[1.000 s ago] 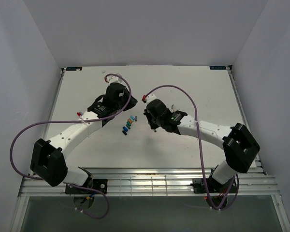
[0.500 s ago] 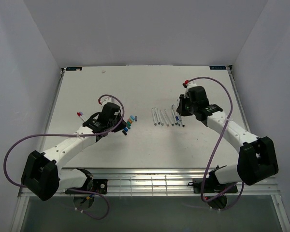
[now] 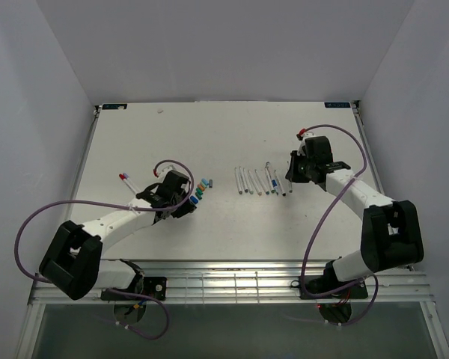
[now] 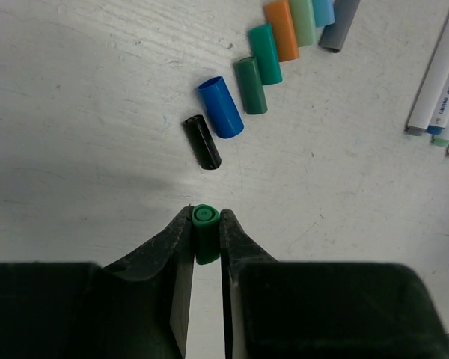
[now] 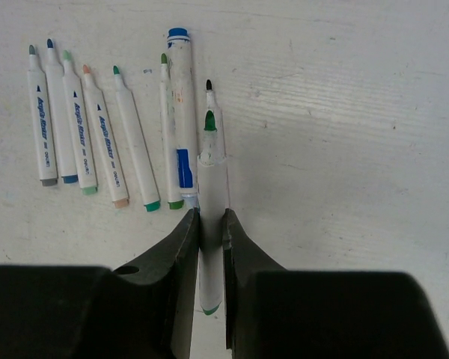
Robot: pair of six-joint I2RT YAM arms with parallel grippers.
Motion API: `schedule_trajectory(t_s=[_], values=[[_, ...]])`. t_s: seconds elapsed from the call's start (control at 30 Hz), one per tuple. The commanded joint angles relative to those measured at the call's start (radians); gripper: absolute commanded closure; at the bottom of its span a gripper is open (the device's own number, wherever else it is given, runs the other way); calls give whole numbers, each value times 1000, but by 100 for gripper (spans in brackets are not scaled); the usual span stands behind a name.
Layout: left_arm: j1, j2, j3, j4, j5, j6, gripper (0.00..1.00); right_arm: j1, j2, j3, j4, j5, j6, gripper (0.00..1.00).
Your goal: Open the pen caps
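— Green plastic sits clamped between the fingers of the left gripper [image 4: 205,215]: it is the green cap [image 4: 205,243], and its round end pokes out just past the fingertips.
— And the rest of the caps?
— They lie on the white table [image 4: 75,90] ahead of those jaws, in a line running away to the right. The black cap [image 4: 202,142] is nearest, then the blue cap [image 4: 220,107], dark green cap [image 4: 250,85], teal cap [image 4: 265,54], orange cap [image 4: 282,30], pale green cap [image 4: 303,19], light blue cap [image 4: 323,9] and grey cap [image 4: 338,26]. All lie apart from the fingers.
— The right side?
— The right gripper [image 5: 209,218] is clenched on the green-tipped pen [image 5: 212,176]. Its barrel runs straight out between the jaws, bare tip forward.
— Where are the others?
— The other pens [image 5: 81,142] lie flat, ahead and left of those jaws, side by side with their tips uncovered. A black-tipped pen [image 5: 209,97] shows just beyond the held one's tip, and a fatter blue-capped marker [image 5: 181,112] lies just left of it.
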Motion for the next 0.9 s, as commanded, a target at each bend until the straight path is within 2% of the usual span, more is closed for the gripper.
schedule_trajectory(t_s=[0.0,0.1,0.67,0.87], values=[[3,41,7,43,3,1,72,-7,28,2,54,-35,-9,92],[4,72,18,52,-4,-2,62,-10,52,14,68,-56,5,92],[9,83,38,52,-26,4,58,-18,147,52,89,-67,-9,92],[16,20,123,-18,-104,46,44,-18,209,65,115,-58,-30,92]])
